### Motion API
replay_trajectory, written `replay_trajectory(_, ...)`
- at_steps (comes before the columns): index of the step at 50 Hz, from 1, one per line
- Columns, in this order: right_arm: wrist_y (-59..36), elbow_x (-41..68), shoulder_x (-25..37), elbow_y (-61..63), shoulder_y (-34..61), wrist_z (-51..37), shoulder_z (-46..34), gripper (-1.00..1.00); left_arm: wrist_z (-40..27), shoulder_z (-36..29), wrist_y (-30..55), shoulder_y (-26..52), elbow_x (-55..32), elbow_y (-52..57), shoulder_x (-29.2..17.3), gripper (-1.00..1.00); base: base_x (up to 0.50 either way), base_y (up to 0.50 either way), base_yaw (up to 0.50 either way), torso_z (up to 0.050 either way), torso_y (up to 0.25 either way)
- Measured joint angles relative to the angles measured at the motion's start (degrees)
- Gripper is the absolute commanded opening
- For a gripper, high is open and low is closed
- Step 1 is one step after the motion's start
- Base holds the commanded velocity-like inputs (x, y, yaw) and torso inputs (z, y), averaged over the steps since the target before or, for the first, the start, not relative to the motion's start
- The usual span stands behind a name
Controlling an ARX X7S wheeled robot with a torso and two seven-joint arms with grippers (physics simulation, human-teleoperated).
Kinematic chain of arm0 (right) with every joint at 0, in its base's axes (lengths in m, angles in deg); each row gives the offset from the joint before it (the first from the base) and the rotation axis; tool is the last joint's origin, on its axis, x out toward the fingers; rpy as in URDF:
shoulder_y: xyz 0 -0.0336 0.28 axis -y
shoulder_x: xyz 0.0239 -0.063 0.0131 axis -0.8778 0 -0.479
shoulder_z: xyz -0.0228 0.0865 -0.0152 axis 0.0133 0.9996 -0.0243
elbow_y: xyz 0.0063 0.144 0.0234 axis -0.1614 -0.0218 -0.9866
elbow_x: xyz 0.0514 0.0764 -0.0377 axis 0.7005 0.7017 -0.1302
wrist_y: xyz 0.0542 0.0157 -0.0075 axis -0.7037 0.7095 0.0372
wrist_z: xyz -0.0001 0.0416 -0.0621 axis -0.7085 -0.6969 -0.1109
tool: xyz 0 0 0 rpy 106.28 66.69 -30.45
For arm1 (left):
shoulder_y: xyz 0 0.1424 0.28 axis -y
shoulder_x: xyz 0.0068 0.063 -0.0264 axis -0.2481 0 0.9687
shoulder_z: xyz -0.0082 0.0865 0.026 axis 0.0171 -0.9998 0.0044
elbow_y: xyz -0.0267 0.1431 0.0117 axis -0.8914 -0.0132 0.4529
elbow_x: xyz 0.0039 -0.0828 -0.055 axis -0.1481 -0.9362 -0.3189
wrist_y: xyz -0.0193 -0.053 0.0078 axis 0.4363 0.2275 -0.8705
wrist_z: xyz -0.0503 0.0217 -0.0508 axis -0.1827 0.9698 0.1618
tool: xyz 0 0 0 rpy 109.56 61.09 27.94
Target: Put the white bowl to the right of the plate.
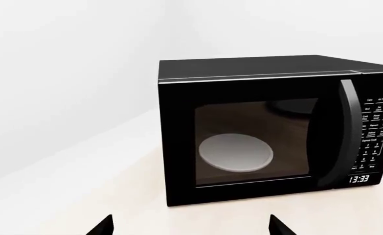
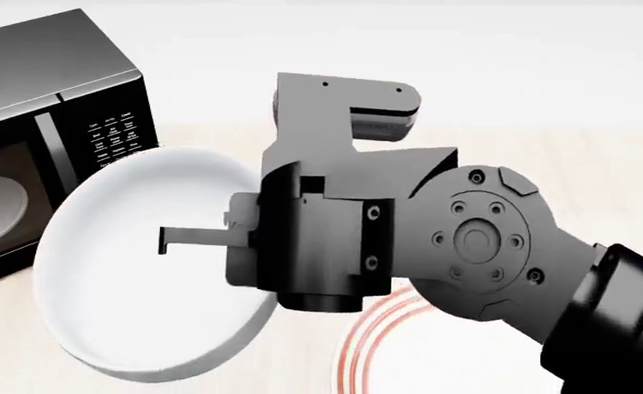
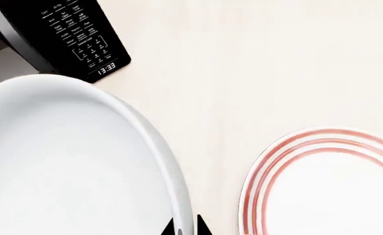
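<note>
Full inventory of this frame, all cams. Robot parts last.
white bowl: 1, plain glossy white, tilted, held at its rim, left of the plate
plate: 1, white with red rings, flat on the table
microwave: 1, black, door shut, greyish glass disc inside, clock 13:33
table: 1, pale wood
right claw: 1, black, shut on the bowl rim
left claw: 1, black, fingertips apart, holding nothing, facing the microwave

Bowl (image 2: pixel 135 279) between microwave (image 2: pixel 48 107) and plate (image 2: pixel 431 361), apparently.

Glossy white bowl (image 2: pixel 135 287) tilted, left of the red-ringed plate (image 3: pixel 335 186).
</note>
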Motion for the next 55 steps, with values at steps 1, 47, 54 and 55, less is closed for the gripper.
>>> replay_trajectory(1,-0.18,0.11,0.45,-0.32,0.26,0.11,0.13,-1.00,-0.05,-0.04,0.02,0.02,0.00,-0.01,-0.02,1.00,0.00,0.00,0.00,0.000,0.000)
replay_trajectory(47,-9.86,0.36,13.86,-27.55,4.15,11.87,0.33,-1.00,-1.32,-1.08,0.27,0.50,-0.94,-0.86,-0.97,1.00,0.00,0.00,0.00,0.000,0.000)
replay_trajectory(54,-12.54,0.60,14.36,-35.07,4.66,14.28,-0.34,-1.00,-1.54,-1.36,0.34,0.73,-0.98,-1.26,-1.13,1.00,0.00,0.00,0.00,0.000,0.000)
replay_trajectory(55,-13.03,0.62,14.32,-36.42,4.77,14.73,-0.47,-1.00,-1.57,-1.38,0.35,0.76,-1.00,-1.31,-1.15,1.00,0.00,0.00,0.00,0.000,0.010)
